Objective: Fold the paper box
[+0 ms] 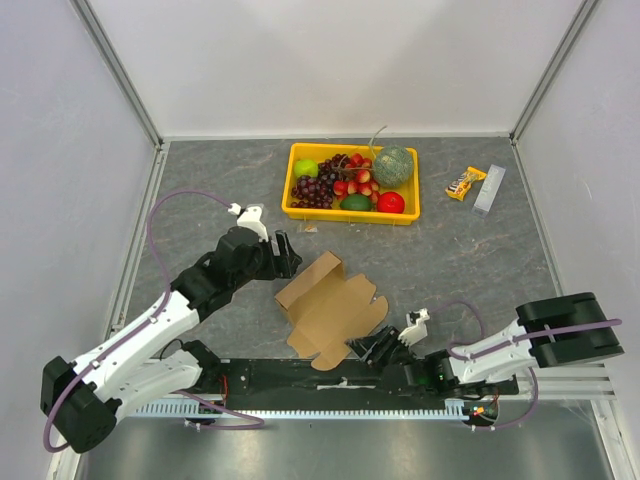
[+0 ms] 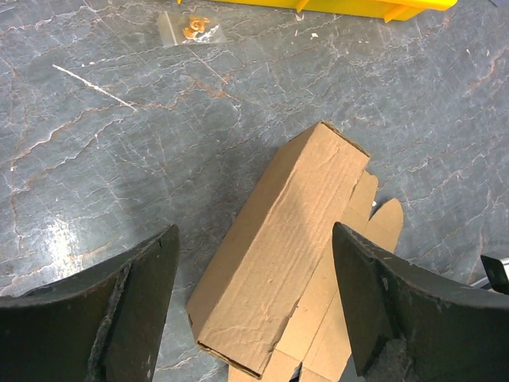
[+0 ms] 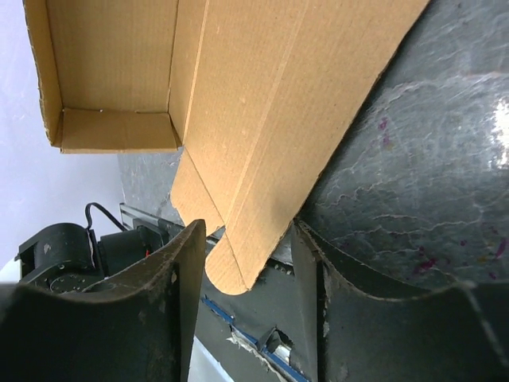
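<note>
Both left arm (image 1: 165, 320) and right arm (image 1: 500, 350) angle toward the paper box (image 1: 330, 305).

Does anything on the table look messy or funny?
Yes. The paper box lies crooked near the front edge and is only half made. One end is folded into a box shape, and the rest sprawls out as loose flaps. A small clear bag also lies loose on the table close to the yellow tray.
</note>
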Available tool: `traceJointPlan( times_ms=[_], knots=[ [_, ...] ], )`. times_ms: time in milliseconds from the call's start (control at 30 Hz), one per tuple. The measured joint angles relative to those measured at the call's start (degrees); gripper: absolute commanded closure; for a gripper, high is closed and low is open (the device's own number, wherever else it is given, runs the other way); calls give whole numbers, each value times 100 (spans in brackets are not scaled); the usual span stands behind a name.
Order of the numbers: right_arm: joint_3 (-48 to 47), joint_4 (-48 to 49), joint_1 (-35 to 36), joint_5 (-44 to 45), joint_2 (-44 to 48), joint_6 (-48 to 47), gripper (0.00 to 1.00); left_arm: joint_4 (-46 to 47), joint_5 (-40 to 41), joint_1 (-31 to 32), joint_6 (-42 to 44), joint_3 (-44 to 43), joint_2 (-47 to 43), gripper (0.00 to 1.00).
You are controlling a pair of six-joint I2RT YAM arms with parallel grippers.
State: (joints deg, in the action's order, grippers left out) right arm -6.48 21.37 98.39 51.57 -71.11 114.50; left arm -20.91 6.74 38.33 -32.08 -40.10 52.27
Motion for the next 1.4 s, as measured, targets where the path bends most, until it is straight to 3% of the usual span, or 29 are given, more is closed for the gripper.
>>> traceJointPlan(
  times_ms=[400, 900, 1167, 1400],
  knots=[
    [315, 1117, 0, 603, -525, -4, 52, -2, 0, 0, 0, 0, 50, 17],
    [323, 2389, 0, 896, -1224, -334, 83, -4, -2, 0, 0, 0, 59, 18],
    [323, 2310, 0, 898, -1189, -472, 99, -4, -4, 0, 0, 22, 59, 18],
    [76, 833, -2, 981, -254, -785, 100, -4, -2, 0, 0, 22, 48, 18]
  ],
)
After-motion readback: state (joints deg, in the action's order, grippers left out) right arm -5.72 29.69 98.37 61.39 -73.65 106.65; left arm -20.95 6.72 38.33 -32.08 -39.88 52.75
